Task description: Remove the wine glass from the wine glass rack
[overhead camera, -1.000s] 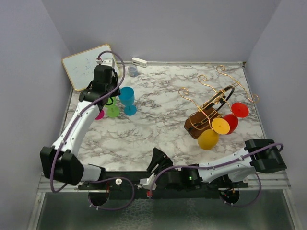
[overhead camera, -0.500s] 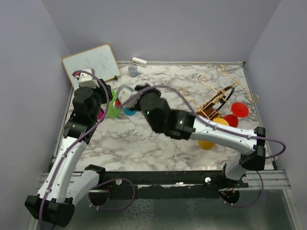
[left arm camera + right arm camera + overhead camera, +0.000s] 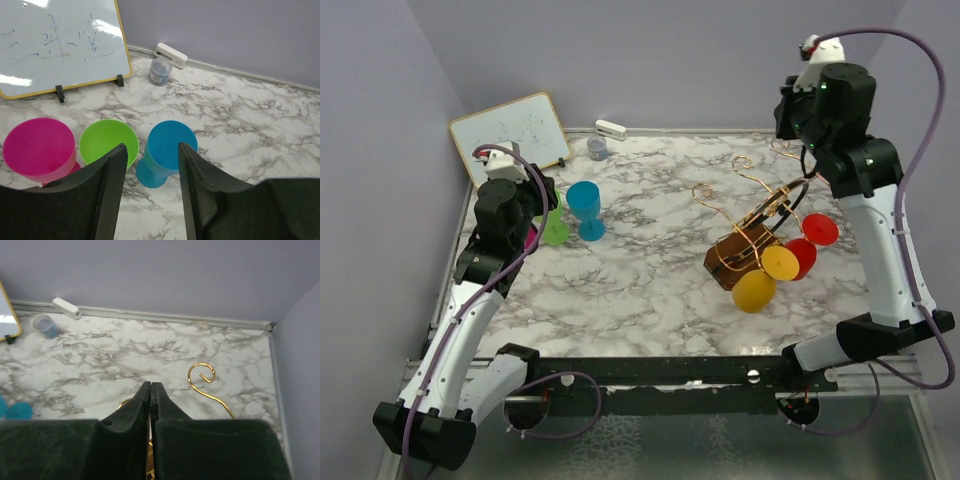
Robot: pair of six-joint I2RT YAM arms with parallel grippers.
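The wine glass rack stands at 3 o'clock on the desk, with a yellow wine glass at its 6 o'clock side. The glass is probably light, slippery plastic, best taken by the stem. The right gripper is closed and empty; the left gripper is open.

On my overhead feed the wine glass rack sits on the right half of the marble surface, with its gold wire arms curling toward the back left. One yellow glass and one red glass hang close together on its near right side. Far left, a blue glass stands upright just beside a green glass. A pink glass peeks from behind the left arm. The right arm rears high over the back right corner. A whiteboard leans at back left.
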